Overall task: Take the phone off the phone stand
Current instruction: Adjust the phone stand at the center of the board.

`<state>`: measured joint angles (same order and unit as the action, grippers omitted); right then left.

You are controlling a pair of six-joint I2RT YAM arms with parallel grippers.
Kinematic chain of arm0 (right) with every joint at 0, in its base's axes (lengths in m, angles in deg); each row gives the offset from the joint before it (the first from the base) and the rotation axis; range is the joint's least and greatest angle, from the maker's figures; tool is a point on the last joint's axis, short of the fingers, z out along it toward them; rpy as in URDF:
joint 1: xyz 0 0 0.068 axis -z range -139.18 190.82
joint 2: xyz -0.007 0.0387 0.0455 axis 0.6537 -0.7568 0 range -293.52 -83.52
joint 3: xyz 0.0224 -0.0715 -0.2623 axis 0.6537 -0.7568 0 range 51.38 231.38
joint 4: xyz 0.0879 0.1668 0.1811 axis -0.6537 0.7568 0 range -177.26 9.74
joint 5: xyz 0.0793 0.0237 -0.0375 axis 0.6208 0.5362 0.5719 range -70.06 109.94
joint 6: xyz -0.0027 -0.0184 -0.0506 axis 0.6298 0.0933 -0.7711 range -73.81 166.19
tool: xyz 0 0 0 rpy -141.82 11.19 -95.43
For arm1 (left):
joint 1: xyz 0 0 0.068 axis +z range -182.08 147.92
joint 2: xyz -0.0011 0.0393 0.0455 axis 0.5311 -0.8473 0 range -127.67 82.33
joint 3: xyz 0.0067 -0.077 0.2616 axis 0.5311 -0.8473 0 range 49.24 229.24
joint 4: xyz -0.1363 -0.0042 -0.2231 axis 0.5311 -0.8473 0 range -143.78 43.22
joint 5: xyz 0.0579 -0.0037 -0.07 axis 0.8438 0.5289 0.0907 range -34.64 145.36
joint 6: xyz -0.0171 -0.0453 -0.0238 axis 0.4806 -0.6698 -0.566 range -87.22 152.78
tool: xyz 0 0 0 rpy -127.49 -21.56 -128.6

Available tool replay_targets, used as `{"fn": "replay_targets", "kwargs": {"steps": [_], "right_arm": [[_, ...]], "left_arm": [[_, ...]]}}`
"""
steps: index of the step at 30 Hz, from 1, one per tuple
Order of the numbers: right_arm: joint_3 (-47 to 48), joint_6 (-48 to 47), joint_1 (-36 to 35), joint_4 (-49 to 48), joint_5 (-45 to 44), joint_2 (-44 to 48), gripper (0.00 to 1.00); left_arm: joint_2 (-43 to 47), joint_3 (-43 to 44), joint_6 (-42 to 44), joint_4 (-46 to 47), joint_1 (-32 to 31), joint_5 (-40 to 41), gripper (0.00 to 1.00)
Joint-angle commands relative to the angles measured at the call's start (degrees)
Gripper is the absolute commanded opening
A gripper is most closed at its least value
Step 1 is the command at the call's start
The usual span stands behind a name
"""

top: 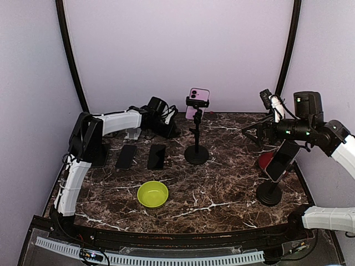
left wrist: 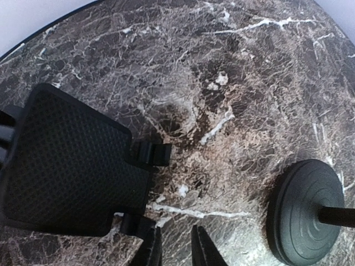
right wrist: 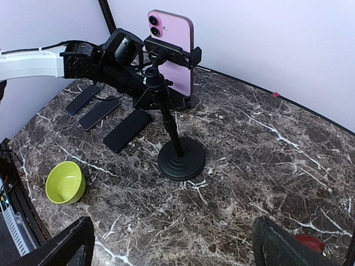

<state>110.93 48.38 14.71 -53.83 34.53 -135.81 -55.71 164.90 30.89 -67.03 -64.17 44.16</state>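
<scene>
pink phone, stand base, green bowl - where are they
pink phone [right wrist: 176, 30], right wrist view, upper back
stand base [right wrist: 181, 159], right wrist view, disc top
green bowl [top: 152, 194], top view, its inside

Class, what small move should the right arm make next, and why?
Probably ease the right gripper forward toward the pink phone: its jaws are wide open and empty, and the phone sits clamped in the stand ahead.
</scene>
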Motion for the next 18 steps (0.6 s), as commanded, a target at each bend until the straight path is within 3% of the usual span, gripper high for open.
{"fn": "replay_targets", "kwargs": {"steps": [1, 18], "right_arm": [[-0.12, 0.37, 0.28, -1.88, 0.23, 0.31, 0.99], [-0.81, 0.35, 0.37, -1.97, 0.09, 0.57, 0.99]], "left_arm": [[-0.44, 2.60, 1.21, -1.12, -1.05, 3.45, 0.21], [-8.67, 13.86, 2.95, -6.94, -1.72, 7.53, 0.21]]}}
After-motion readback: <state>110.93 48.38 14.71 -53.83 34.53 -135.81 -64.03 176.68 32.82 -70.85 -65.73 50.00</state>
